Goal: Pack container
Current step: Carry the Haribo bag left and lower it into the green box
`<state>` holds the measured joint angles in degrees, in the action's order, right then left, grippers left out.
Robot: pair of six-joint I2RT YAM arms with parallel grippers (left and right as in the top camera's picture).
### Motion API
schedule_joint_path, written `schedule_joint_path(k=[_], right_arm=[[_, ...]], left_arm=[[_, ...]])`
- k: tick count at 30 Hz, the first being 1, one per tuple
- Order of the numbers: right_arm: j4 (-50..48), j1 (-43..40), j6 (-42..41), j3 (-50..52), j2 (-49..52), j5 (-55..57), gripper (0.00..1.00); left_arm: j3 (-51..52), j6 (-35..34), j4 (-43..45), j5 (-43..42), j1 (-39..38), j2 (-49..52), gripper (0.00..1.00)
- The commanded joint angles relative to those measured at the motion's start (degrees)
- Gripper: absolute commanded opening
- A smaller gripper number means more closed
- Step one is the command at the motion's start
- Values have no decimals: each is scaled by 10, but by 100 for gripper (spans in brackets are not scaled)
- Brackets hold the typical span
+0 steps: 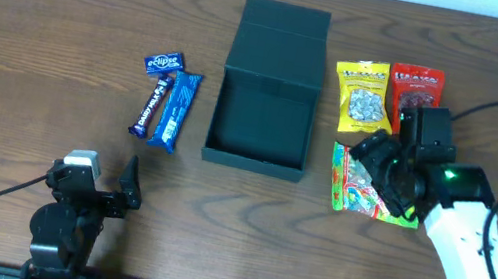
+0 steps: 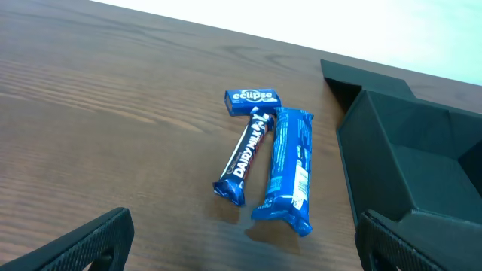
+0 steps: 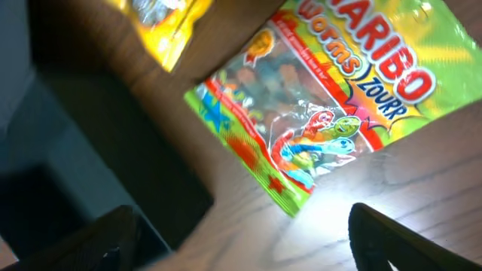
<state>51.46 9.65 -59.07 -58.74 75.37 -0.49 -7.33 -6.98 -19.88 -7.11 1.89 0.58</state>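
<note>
Logging from the overhead feed: wood table (image 1: 45, 24), container (image 1: 262, 122) at its middle toward the far edge, lid thrown back, inside bare.

Right arm (image 1: 472, 258) reaches in from the near-right corner, angled up and left, its wrist tipped down over the Haribo bag (image 3: 324, 98). Right gripper (image 3: 241, 237) hangs above the bag's near end, jaws spread wide with nothing between them.

Left arm (image 1: 63, 220) sits folded low at the near-left edge. I see the left gripper (image 2: 245, 248) aimed at the bars and the container's left wall, jaws wide and empty.

Haribo bag lies flat just right of the container. Beyond it stand a yellow packet (image 1: 364, 98) and a red packet (image 1: 415, 86), side by side.

Left of the container: blue bar (image 1: 173, 112) and Dairy Milk bar (image 1: 150, 108), touching at their far ends. Gum pack (image 1: 164, 63) lies across those ends.
</note>
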Motion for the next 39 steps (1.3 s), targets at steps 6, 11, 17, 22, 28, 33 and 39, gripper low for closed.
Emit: schedule_joint_path(k=[6,11,17,22,28,33,39], right_arm=[[-27,-12,-175,6,96,23,79],[-52,-16,-196,6,160,2,72],[-64,-32,-195,6,203,0,70],[-73,-45,-162,6,254,-24,65],[-94,-45,-123,6,280,-24,26],[-95,-45,-99,6,301,-43,1],[-60,-44,-39,6,291,-49,1]], left_arm=[[12,12,-4,0,3,-4,95],[12,12,-4,0,3,-4,95],[12,12,-4,0,3,-4,95],[12,12,-4,0,3,-4,95],[12,12,-4,0,3,-4,95],[12,12,-4,0,3,-4,95],[12,12,-4,0,3,-4,95]])
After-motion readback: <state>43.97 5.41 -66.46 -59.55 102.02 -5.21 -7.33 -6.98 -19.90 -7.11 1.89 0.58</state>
